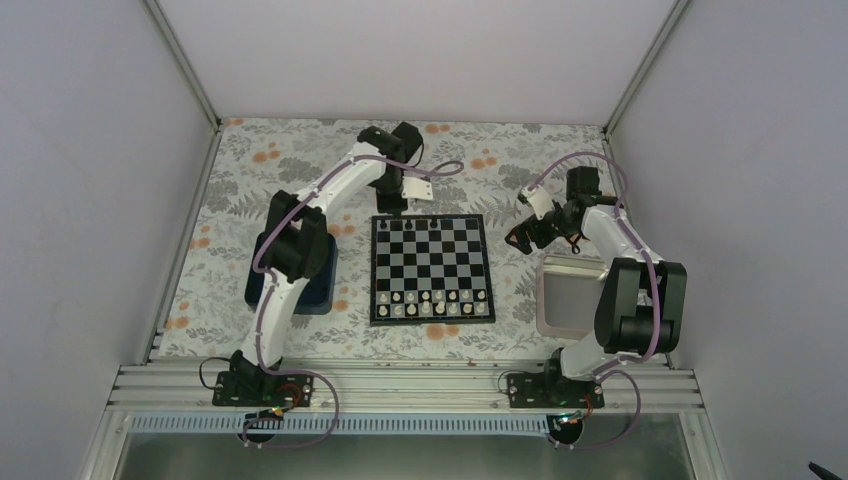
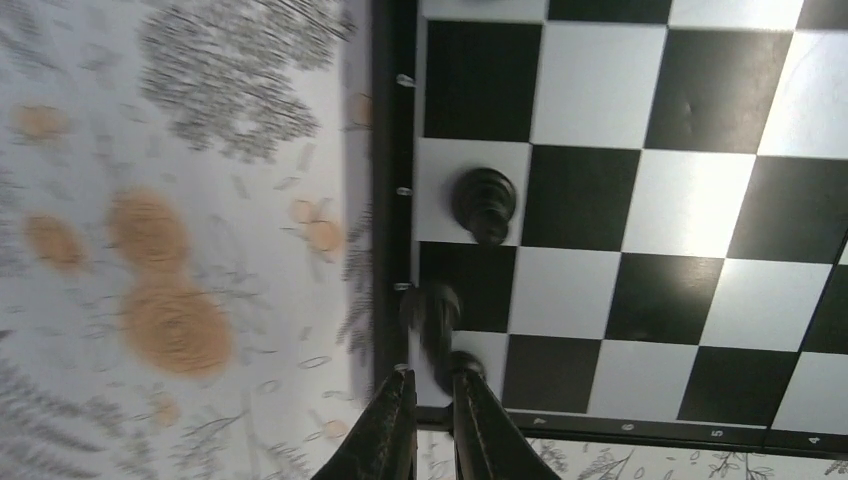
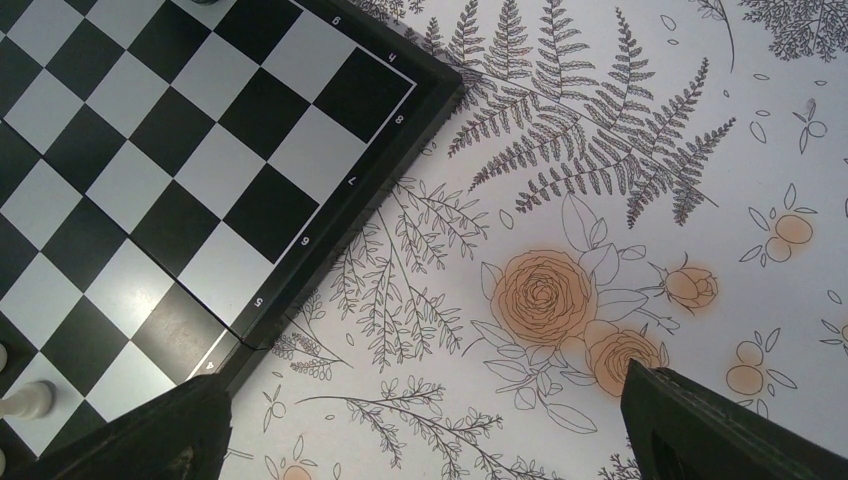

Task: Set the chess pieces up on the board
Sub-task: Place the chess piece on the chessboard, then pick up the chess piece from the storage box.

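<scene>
The board (image 1: 432, 268) lies mid-table, with black chess pieces (image 1: 410, 227) along its far row and white pieces (image 1: 425, 303) on the two near rows. My left gripper (image 1: 397, 205) hangs over the board's far-left corner. In the left wrist view the left gripper (image 2: 434, 385) is shut, with a blurred black piece (image 2: 436, 315) at its tips over the corner squares of the board (image 2: 690, 215). Another black piece (image 2: 485, 203) stands on a pale edge square. My right gripper (image 1: 521, 236) is off the board's right edge. In its own view the right gripper (image 3: 430, 440) is open over the floral cloth, with nothing between its fingers.
A dark blue tray (image 1: 326, 291) sits left of the board, partly under the left arm. A silver metal tray (image 1: 563, 296) lies to the right, beside the right arm. White walls with metal posts close in the table. In the right wrist view a white piece (image 3: 27, 400) stands near the edge of the board (image 3: 200, 180).
</scene>
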Robot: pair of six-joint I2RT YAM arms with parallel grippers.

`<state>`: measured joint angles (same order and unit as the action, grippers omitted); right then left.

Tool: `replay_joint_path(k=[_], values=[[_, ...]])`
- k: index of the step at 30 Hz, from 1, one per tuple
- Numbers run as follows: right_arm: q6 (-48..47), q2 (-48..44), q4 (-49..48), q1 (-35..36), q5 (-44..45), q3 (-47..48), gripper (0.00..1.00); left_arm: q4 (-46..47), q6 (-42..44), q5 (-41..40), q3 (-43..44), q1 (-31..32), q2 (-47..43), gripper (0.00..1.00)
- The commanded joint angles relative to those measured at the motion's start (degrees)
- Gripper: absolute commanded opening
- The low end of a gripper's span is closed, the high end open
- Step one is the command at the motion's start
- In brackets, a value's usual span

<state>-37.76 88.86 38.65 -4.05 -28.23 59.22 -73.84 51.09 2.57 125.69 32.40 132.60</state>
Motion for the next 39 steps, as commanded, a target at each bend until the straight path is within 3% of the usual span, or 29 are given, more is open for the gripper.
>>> replay_joint_path(k=[1, 11, 20, 25, 32, 39], values=[[-0.59, -0.96, 0.33, 0.63, -1.36, 0.82, 1.0, 1.53, -0.9, -0.39, -4.79, 1.06, -2.45, 0.11], [-0.66, -1.06, 0.14, 0.63, -1.26, 0.47, 1.0, 5.09, -1.0, -0.68, -11.03, 1.08, -4.84, 0.11], [-0.83, -0.75, 0.04, 0.66, -1.11, 0.28, 1.0, 2.91, -1.01, -2.68, -7.52, 1.08, -5.67, 0.12], [-0.74, -0.79, 0.06, 0.63, -1.08, 0.47, 1.0, 3.52, -1.26, -5.63, -8.78, 0.72, -10.73, 0.15], [-0.76, -0.67, 0.11, 0.63, -0.85, 0.46, 1.0, 8.64, -1.14, -8.96, -20.36, -2.66, -23.32, 0.47], [-0.51, -0.56, 0.17, 0.63, -0.6, 0.55, 1.0, 12.75, 0.37, -6.18, -34.67, -11.43, -35.43, 0.57]])
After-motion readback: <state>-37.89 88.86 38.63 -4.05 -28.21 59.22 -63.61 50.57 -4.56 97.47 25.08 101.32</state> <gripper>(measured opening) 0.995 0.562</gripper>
